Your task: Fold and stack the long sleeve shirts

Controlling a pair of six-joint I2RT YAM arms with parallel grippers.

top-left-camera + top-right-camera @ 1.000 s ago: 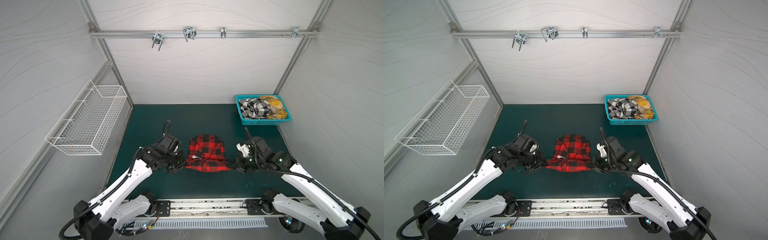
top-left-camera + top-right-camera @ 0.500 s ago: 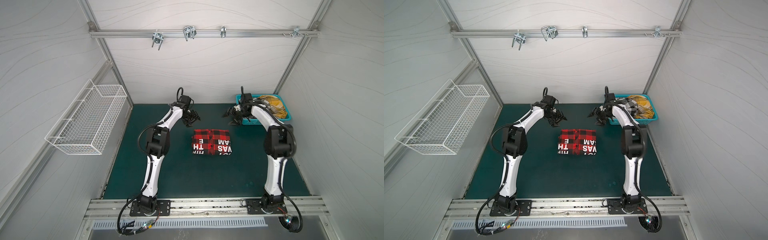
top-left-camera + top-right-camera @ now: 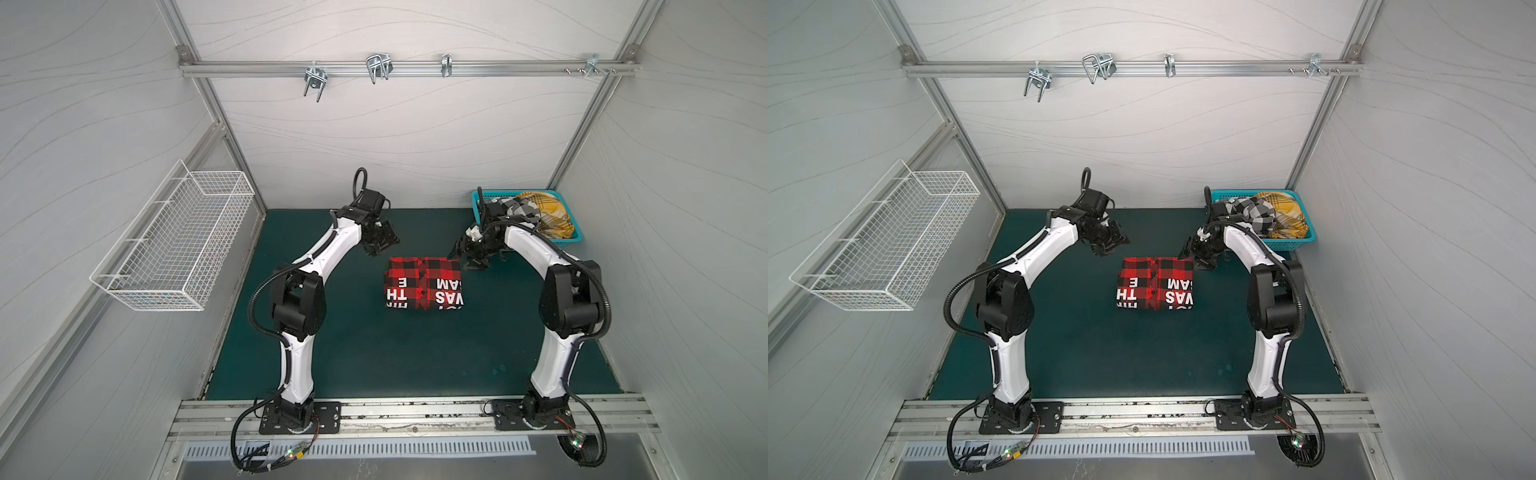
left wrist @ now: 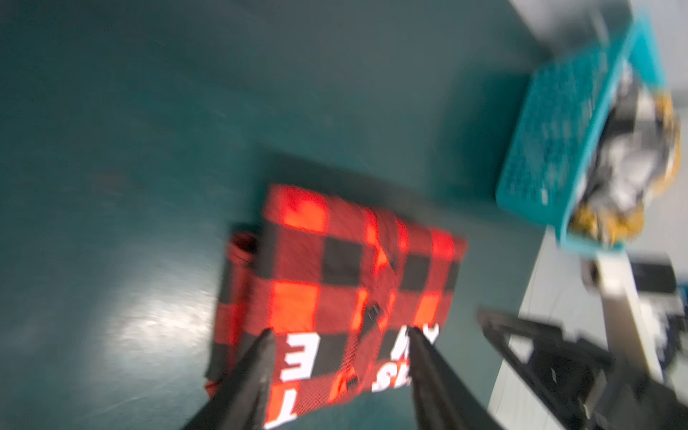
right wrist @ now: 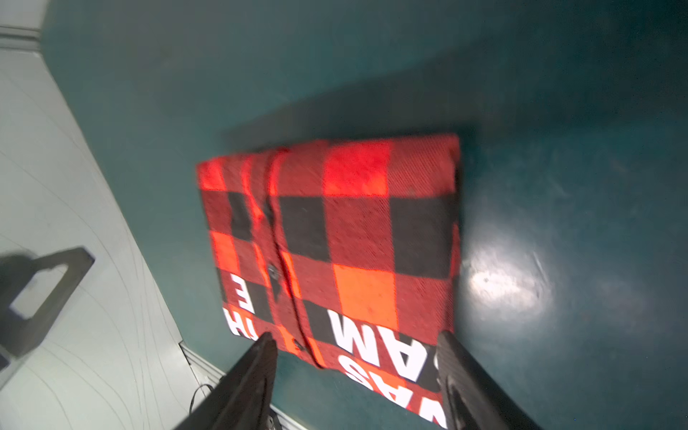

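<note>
the left hand [image 4: 340,333] has its two fingers [image 4: 260,357] spread apart with nothing between them; in the left wrist view they frame the lettered end of the red-and-black shirt [image 4: 335,268] from above. in a top view this left hand [image 3: 380,241] hangs off the shirt's far left corner, clear of the cloth. the right hand [image 5: 356,338] is parted as well and holds nothing, its fingers [image 5: 257,372] hovering over the same shirt [image 5: 335,231]. in a top view the right hand [image 3: 471,257] sits just beside the shirt's far right corner, and whether it touches the cloth cannot be told. the red-and-black shirt [image 3: 424,286] lies folded into a neat rectangle near the middle of the green table [image 3: 415,353], button strip running down its centre and white block letters across its near half; both top views show it so [image 3: 1156,284]. behind the right arm, in the far right corner of the table, stands the turquoise basket [image 3: 569,240], and in it the black-and-white shirt [image 3: 519,210] and the yellow plaid shirt [image 3: 552,212] lie bunched together, unfolded. a white wire basket [image 3: 174,245] hangs on the left wall, and a metal rail with hooks [image 3: 374,68] crosses the back wall.
</note>
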